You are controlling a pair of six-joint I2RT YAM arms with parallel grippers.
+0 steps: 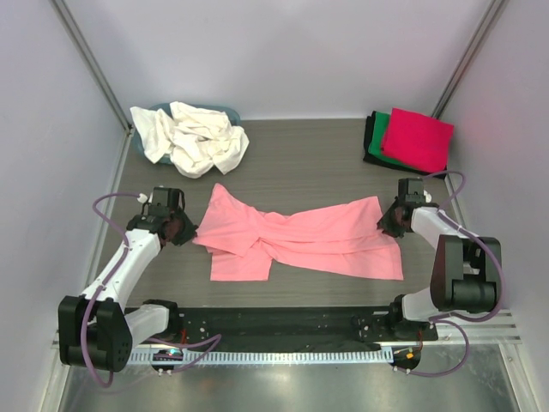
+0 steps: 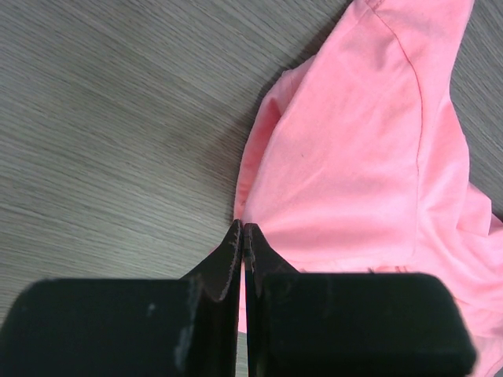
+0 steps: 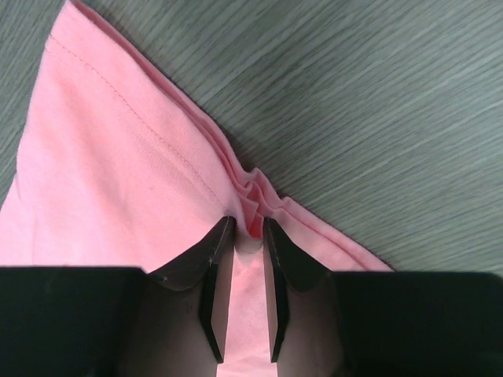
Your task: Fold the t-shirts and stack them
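- Far left corner: cream white t-shirts (image 1: 193, 137) heap over the teal tub (image 1: 225, 110), seemingly filling it; only its rim shows.
- Far right corner: magenta t-shirt (image 1: 418, 137) folded atop a green t-shirt (image 1: 374, 148).
- Mid-table: salmon pink t-shirt (image 1: 300, 236) lies twisted. My left gripper (image 2: 242, 228) pinches its left edge, my right gripper (image 3: 247, 224) straddles its bunched hem.
- Bare table (image 1: 317, 163) surrounds it.
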